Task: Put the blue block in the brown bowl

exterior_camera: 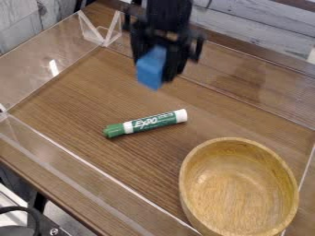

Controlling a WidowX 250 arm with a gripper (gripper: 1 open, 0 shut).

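The blue block (151,66) hangs high above the table, held between the black fingers of my gripper (157,57), which is shut on it and points straight down. The brown bowl (239,190), wide and shallow with visible grain, sits on the table at the lower right with nothing in it. The block is well up and to the left of the bowl. The image of the arm is blurred.
A green-and-white Expo marker (146,122) lies on the wooden table (74,101) left of the bowl. Clear plastic walls (31,138) ring the table. A small clear stand (99,26) sits at the back left.
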